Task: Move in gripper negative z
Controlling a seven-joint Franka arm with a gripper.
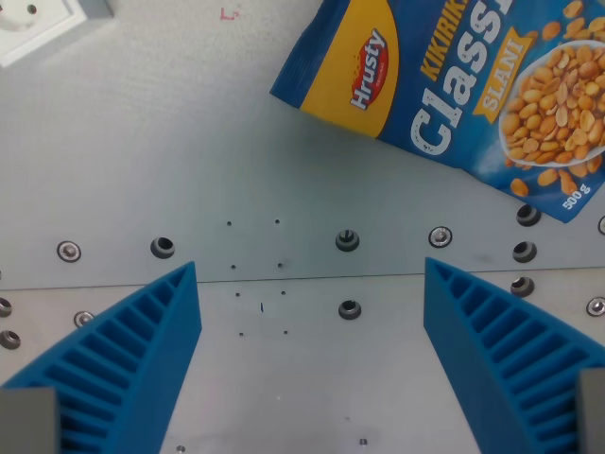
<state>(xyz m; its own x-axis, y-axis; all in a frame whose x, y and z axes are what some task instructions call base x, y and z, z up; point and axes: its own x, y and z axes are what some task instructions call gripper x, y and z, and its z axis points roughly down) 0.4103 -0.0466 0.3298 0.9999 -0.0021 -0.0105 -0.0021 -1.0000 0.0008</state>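
Observation:
My gripper [310, 270] has two blue ribbed fingers, one at the wrist view's left [132, 350] and one at the wrist view's right [501, 340]. They stand wide apart with nothing between them. Below them lies the grey metal table [189, 142] with screw holes. A blue and yellow bag of peanuts [454, 85] lies flat at the top of the wrist view's right, well beyond the fingertips.
A white power socket [43, 24] sits at the top corner of the wrist view's left. A seam [312, 277] between two table plates runs across just beyond the fingertips, with bolts [347, 239] and screws along it.

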